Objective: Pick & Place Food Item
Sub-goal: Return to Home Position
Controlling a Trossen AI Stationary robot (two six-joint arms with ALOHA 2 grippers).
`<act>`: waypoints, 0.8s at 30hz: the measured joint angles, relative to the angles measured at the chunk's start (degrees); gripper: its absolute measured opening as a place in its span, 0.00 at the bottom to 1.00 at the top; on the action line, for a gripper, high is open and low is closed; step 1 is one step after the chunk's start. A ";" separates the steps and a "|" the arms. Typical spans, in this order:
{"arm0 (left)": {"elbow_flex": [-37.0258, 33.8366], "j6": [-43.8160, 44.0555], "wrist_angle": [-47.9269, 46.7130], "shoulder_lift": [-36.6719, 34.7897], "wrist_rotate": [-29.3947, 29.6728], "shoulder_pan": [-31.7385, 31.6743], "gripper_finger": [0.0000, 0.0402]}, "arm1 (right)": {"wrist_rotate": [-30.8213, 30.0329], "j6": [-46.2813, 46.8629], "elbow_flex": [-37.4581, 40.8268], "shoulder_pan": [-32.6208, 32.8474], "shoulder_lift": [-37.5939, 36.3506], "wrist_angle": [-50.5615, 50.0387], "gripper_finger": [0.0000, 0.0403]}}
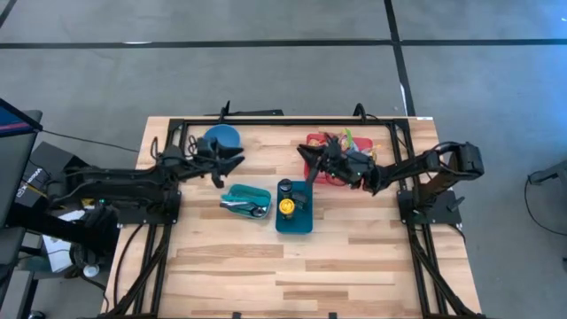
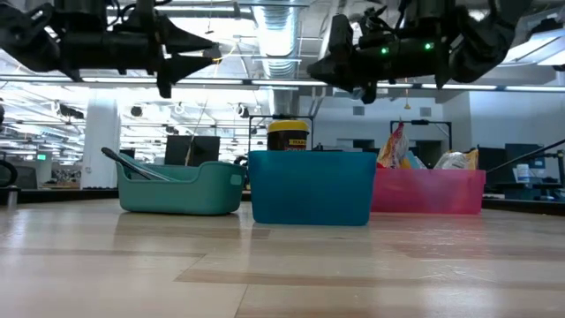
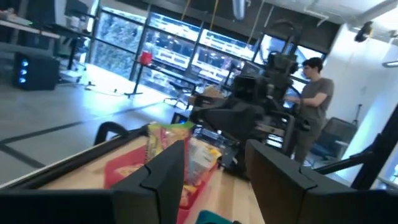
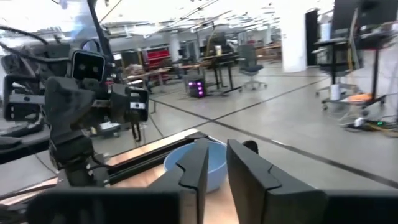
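Observation:
A red bin (image 1: pixel 335 170) at the table's far right holds several food packets (image 3: pixel 163 142). Near the middle, a blue bin (image 1: pixel 294 221) holds a yellow-lidded jar (image 1: pixel 286 207). Left of it, a teal bin (image 1: pixel 237 193) holds utensils. My left gripper (image 1: pixel 237 162) hangs level above the table, left of the middle, pointing right; it is open and empty (image 3: pixel 214 146). My right gripper (image 1: pixel 303 152) hangs level at the red bin's left edge, pointing left. Its fingers (image 4: pixel 216 146) stand a narrow gap apart with nothing between them.
A blue bowl (image 1: pixel 223 137) sits at the far left behind my left gripper. A black frame (image 1: pixel 283 120) runs along the table's far edge and sides. The near half of the table (image 1: pixel 301 275) is bare wood. A person (image 3: pixel 314 102) stands in the room beyond the table.

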State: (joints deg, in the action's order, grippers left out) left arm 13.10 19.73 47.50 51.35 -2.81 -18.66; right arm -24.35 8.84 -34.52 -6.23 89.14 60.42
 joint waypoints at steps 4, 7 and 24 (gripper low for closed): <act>0.00 0.00 6.32 5.60 -0.02 1.28 0.35 | 7.25 1.04 0.00 -3.21 -0.06 -0.02 0.03; 0.00 0.00 10.29 8.20 0.00 1.36 0.30 | 12.64 3.07 0.02 -5.22 -1.41 -1.32 0.01; 0.00 -0.42 19.17 6.15 1.14 -8.98 0.01 | 22.65 1.85 0.00 -11.00 -20.73 -20.28 0.01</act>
State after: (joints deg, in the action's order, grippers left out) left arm 13.10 19.31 66.67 57.50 -1.67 -27.64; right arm -1.70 10.69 -34.52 -17.23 68.41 40.14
